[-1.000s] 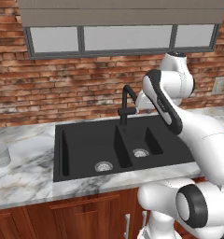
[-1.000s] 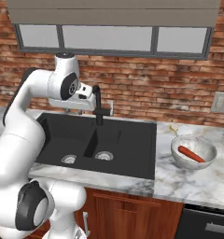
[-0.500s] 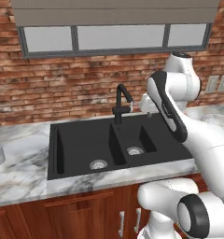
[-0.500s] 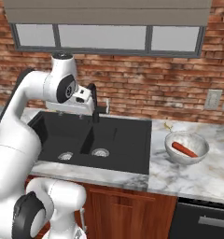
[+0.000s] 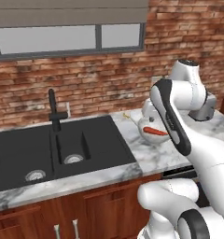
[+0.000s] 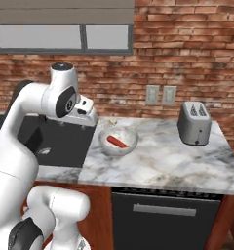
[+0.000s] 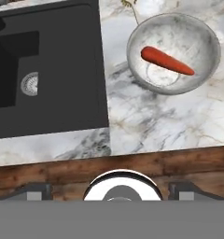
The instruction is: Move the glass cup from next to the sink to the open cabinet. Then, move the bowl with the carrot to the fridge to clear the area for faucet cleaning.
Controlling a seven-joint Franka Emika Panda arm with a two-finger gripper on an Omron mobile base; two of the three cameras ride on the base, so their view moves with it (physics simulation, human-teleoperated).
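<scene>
The carrot (image 7: 167, 60) is seen lying in the bowl (image 7: 205, 70) on the bench (image 7: 151, 121), right of the sink (image 7: 62, 70); the fingers (image 7: 38, 192) are spread, grasping nothing.

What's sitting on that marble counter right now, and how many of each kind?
Bowl: 1
Carrot, lying in the bowl: 1
Toaster: 1
Total: 3
</scene>
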